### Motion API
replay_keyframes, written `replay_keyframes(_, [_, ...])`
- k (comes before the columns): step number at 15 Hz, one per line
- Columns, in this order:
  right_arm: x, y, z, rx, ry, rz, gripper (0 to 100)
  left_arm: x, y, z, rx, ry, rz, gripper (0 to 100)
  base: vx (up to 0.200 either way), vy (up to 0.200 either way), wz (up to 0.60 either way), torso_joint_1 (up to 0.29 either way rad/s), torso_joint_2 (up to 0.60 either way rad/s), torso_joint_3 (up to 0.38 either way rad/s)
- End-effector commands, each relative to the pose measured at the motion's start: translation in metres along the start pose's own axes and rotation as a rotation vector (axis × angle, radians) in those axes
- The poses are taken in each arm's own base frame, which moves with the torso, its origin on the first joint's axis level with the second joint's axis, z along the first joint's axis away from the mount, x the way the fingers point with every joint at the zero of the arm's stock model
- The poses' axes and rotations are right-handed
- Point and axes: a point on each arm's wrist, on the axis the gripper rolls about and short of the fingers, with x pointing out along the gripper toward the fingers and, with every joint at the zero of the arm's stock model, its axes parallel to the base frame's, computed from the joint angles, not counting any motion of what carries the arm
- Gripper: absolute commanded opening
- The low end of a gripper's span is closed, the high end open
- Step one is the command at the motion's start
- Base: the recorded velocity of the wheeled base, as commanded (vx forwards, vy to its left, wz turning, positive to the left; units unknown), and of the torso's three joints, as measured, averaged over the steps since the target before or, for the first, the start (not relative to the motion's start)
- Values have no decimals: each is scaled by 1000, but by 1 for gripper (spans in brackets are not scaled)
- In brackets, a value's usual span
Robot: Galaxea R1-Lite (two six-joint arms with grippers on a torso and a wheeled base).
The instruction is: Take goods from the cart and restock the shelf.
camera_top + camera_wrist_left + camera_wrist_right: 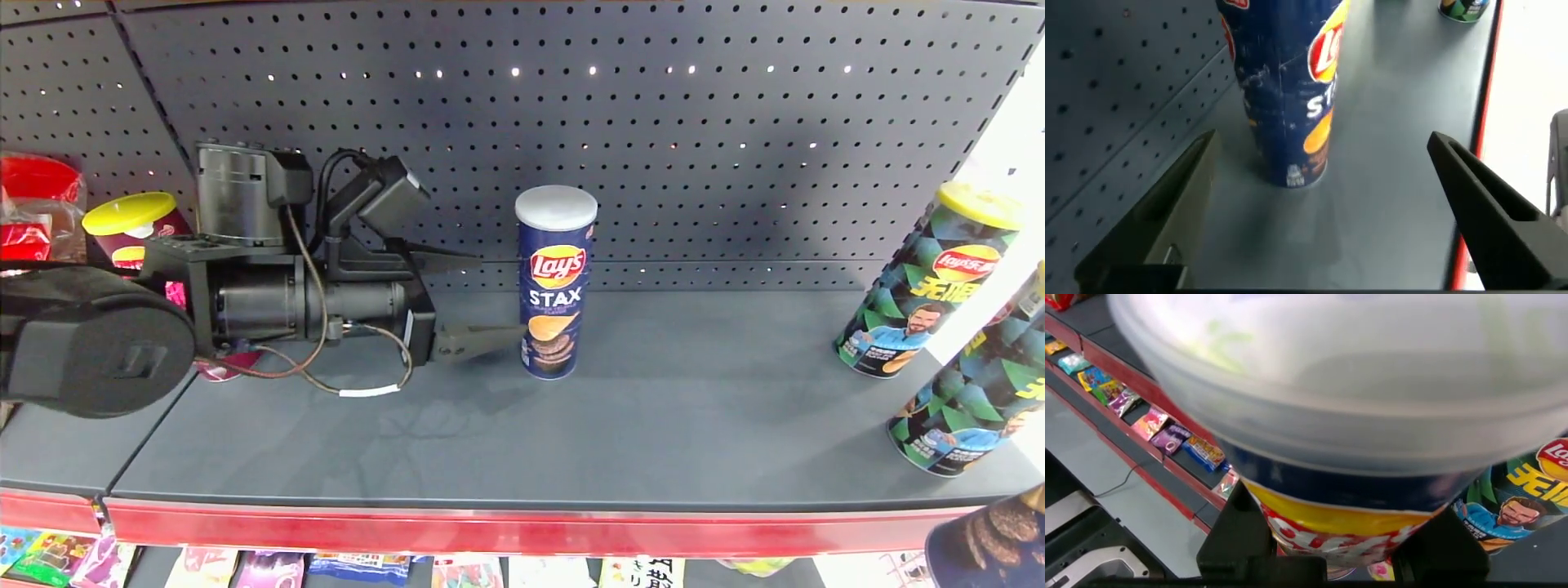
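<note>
Head view: left end effector (500, 296) apart; wrist view: right end effector (1336, 549) clamping can (1339, 486).

We saw the blue chip can (555, 282) standing upright at centre frame, white lid on, on the grey shelf (571, 433). A second blue can (992, 543) poked in at the lower right corner.

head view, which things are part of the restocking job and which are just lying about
Job: blue can, open left gripper beside it, second can in right gripper, shelf.
Lying about: green cans, yellow-lidded red can, snack packets below.
</note>
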Motion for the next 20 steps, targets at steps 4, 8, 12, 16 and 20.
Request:
replay_keyframes(4, [28,-6,12,-19,81,53,0,16,8,-7,-12,14,-8,100,0,0,0,0,0,0])
replay_keyframes(8, [38,-6,10,-20,115,93,0,24,15,-3,-1,1,0,100,0,0,0,0,0,0])
replay_keyframes(12, [38,-6,10,-20,114,93,0,42,16,-1,9,-11,-29,100,0,0,0,0,0,0])
replay_keyframes(16, [38,-6,10,-18,114,93,0,64,23,-2,16,-17,-42,100,0,0,0,0,0,0])
replay_keyframes(20, [37,-6,10,-19,113,90,0,81,28,-1,26,-30,-54,100,0,0,0,0,0,0])
